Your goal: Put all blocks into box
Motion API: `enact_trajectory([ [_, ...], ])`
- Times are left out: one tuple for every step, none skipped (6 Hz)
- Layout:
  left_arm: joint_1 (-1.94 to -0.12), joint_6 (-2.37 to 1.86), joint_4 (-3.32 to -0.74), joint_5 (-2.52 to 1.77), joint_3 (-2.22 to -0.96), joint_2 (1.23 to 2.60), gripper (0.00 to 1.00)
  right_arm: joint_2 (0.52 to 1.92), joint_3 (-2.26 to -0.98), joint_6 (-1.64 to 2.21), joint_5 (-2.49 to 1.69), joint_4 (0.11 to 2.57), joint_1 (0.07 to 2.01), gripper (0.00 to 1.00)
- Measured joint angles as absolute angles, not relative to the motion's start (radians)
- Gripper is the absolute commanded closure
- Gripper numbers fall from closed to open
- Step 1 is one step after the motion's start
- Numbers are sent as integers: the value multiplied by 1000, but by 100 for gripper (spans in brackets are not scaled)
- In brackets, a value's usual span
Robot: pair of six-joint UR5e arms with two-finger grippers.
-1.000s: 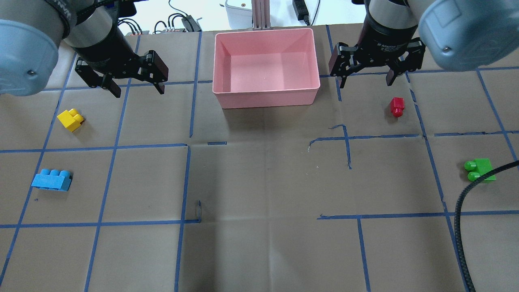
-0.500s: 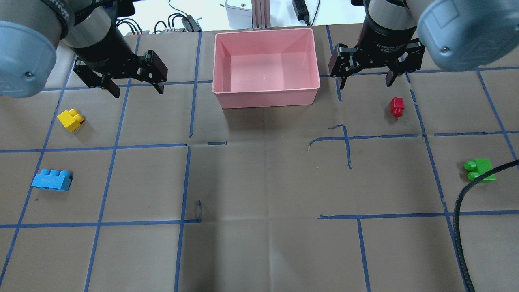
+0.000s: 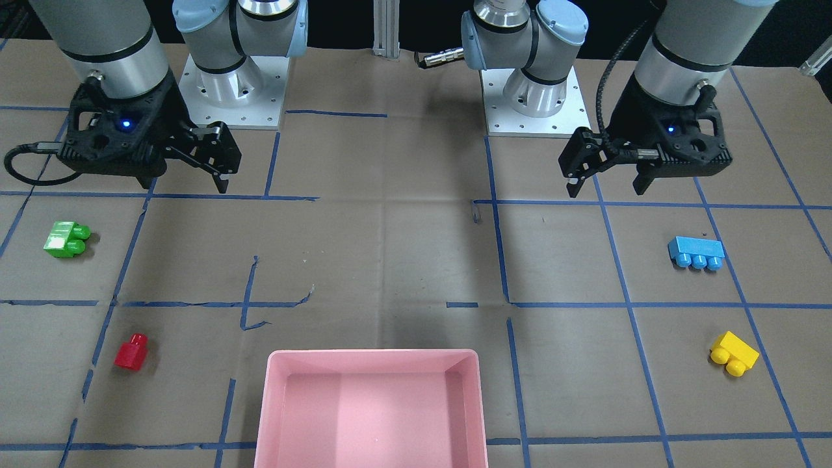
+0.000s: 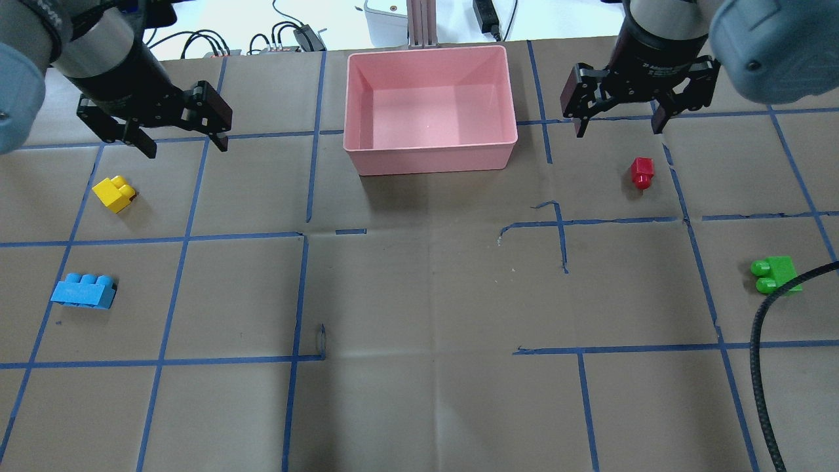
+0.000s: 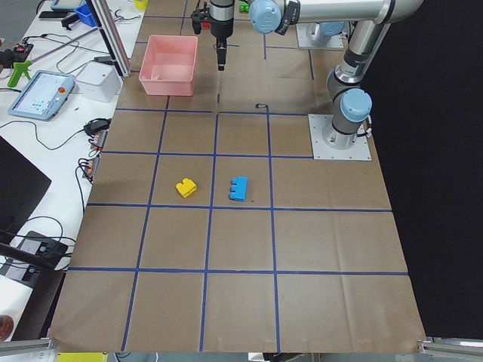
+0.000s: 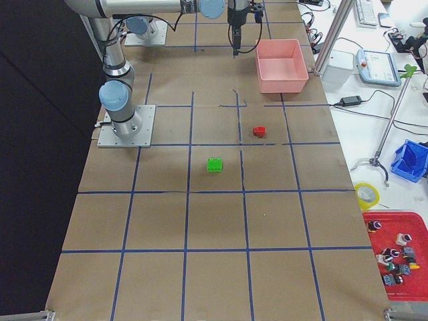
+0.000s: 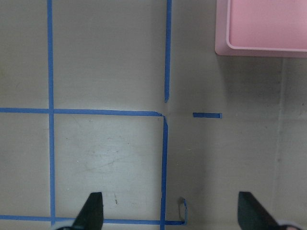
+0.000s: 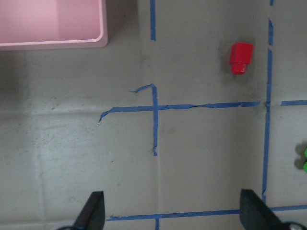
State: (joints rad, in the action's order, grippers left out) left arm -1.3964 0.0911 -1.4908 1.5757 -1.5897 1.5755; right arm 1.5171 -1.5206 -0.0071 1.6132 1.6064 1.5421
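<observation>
As yet, nothing has been placed in the pink box (image 4: pixel 429 162). The yellow block (image 4: pixel 114 193), blue block (image 4: pixel 84 292), red block (image 4: pixel 642 172) and green block (image 4: pixel 777 275) are seen scattered on the bench (image 4: pixel 426 295). The left claw (image 4: pixel 187 149) and right claw (image 4: pixel 619 130) are held open, empty.

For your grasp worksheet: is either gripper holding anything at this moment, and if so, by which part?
Nothing is held. The left gripper and the right gripper are both open and empty.
</observation>
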Motion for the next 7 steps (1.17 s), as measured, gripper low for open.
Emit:
enact_trajectory([
  [-1258, 207, -1488, 1576, -1608, 1579, 0, 1518, -1525, -114, 1615, 1607, 1444, 0],
  [-1125, 355, -1482, 1575, -1636, 1582, 0, 1520, -1545, -215, 1616, 1634, 1336, 0],
  [-1005, 493, -1478, 1576, -1656, 1585, 0, 1525, -1596, -276, 1617, 1692, 1248, 0],
  [-905, 606, -1478, 1576, -1666, 1595, 0, 1531, -1660, -300, 1619, 1742, 1171, 0],
  [-826, 719, -1476, 1577, -1673, 1612, 0, 1534, -1726, -312, 1618, 1796, 1103, 0],
  [-784, 834, -1474, 1576, -1677, 1628, 0, 1533, -1811, -335, 1623, 1912, 1061, 0],
  [-770, 985, -1473, 1575, -1678, 1640, 0, 1528, -1901, -385, 1623, 2036, 1023, 1],
])
